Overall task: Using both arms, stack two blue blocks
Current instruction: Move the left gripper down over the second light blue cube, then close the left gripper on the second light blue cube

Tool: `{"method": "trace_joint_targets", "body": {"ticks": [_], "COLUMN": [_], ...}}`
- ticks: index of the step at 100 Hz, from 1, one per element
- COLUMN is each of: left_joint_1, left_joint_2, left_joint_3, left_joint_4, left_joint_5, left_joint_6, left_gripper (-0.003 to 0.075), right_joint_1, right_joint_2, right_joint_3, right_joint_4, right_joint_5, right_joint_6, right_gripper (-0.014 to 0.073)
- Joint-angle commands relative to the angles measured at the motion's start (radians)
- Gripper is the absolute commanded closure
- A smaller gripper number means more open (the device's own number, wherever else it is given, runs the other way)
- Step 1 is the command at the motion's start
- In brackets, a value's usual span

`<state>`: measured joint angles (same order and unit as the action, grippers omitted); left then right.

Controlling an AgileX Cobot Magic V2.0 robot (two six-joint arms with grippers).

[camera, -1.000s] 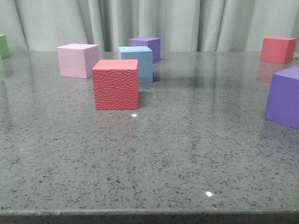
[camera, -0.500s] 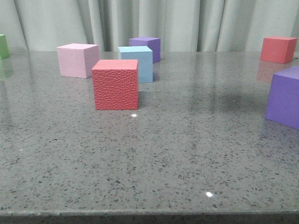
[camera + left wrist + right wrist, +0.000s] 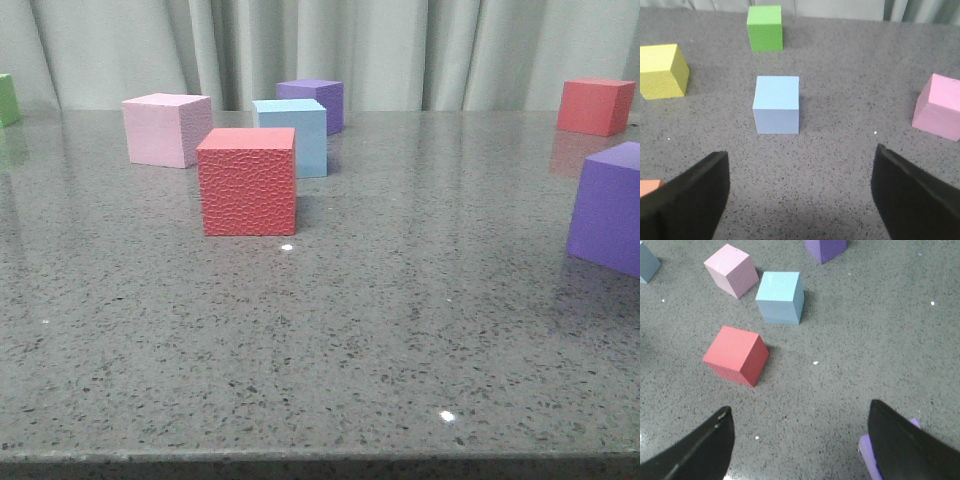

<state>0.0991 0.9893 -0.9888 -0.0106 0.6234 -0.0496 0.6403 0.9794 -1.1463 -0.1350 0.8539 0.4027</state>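
The left gripper (image 3: 800, 195) hangs above the speckled grey table (image 3: 400, 330), its black fingers (image 3: 687, 200) spread wide and holding nothing; one pale blue block (image 3: 776, 104) sits on the table ahead of the gap between them, well clear of both tips. The right gripper (image 3: 800, 442) is likewise spread and empty, with the second blue block (image 3: 780, 297) lying farther out, toward the side of one finger (image 3: 700, 450), a red block (image 3: 736, 355) nearer to it.

The front view shows neither arm. It shows only one blue block (image 3: 293, 135), behind the textured red block (image 3: 247, 180), beside a pink block (image 3: 166, 128) and in front of a purple block (image 3: 312, 103). A yellow block (image 3: 661, 71) and a full green block (image 3: 765, 27) appear only in the left wrist view; the front view catches just a green sliver at its edge. The right wrist view shows a purple block (image 3: 867, 450) partly hidden under the other finger.
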Motion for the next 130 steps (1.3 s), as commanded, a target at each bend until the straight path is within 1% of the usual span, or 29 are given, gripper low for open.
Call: {"method": "trace_joint_targets", "body": {"ticks": [1,17,34,54,70,81,92,110,130], "left_joint_1": [0.002,0.002,0.002,0.002,0.022,0.049,0.067,0.069,0.069], "left_joint_2": [0.066,0.212,0.351,0.499,0.590,0.632,0.659,0.701,0.751], "left_joint_3": [-0.095,-0.235,-0.396,-0.572,-0.671,-0.707,-0.710,-0.712,-0.769], "left_joint_4": [-0.001,0.004,0.018,0.051,0.049,0.049,0.032,0.002,-0.013], "left_joint_5": [-0.010,0.081,0.210,0.357,0.423,0.442,0.440,0.418,0.420], "left_joint_6": [-0.008,-0.008,0.025,0.025,0.025,0.027,0.050,0.077,0.079], "left_gripper": [0.0155,0.0148,0.0136,0.0136,0.0136,0.0136,0.0136,0.0136,0.0136], "right_joint_1": [-0.003,-0.003,-0.003,-0.003,-0.003,-0.003,-0.003,-0.003,-0.003], "right_joint_2": [-0.046,-0.090,-0.090,-0.090,-0.090,-0.090,-0.090,-0.090,-0.090], "right_joint_3": [0.010,0.059,0.062,0.062,0.062,0.062,0.062,0.062,0.062], "right_joint_4": [-0.024,-0.021,-0.012,-0.010,-0.010,-0.010,-0.010,-0.010,-0.010], "right_joint_5": [-0.083,-0.133,-0.136,-0.141,-0.151,-0.153,-0.153,-0.156,-0.156], "right_joint_6": [-0.011,-0.011,-0.011,-0.011,-0.011,-0.011,-0.011,-0.011,-0.011], "right_gripper": [0.0037,0.0037,0.0037,0.0037,0.0037,0.0037,0.0037,0.0037,0.0037]}}
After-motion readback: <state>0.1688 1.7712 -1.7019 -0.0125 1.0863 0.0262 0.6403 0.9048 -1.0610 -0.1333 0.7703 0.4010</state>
